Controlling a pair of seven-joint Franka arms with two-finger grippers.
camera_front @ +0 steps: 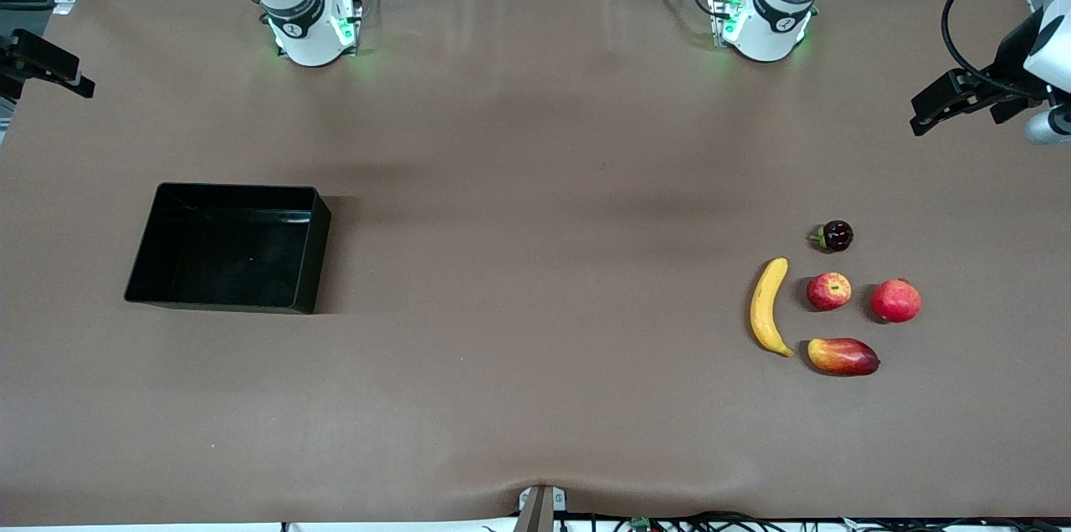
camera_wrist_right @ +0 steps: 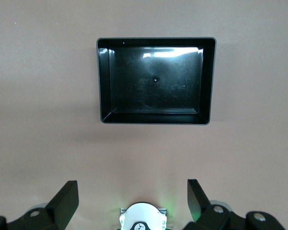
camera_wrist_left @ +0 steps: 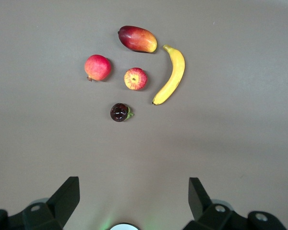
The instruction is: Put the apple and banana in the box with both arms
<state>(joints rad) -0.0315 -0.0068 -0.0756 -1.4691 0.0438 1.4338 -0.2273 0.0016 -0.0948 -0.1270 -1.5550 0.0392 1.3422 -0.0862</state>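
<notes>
The small red apple lies in a fruit cluster toward the left arm's end of the table, with the long yellow banana beside it. Both also show in the left wrist view: the apple and the banana. The black box stands empty toward the right arm's end and shows in the right wrist view. My left gripper is open and empty, held high over the left arm's end. My right gripper is open and empty, held high over the right arm's end.
A red pomegranate, a red-yellow mango and a small dark purple fruit lie close around the apple. The brown table mat stretches between box and fruit.
</notes>
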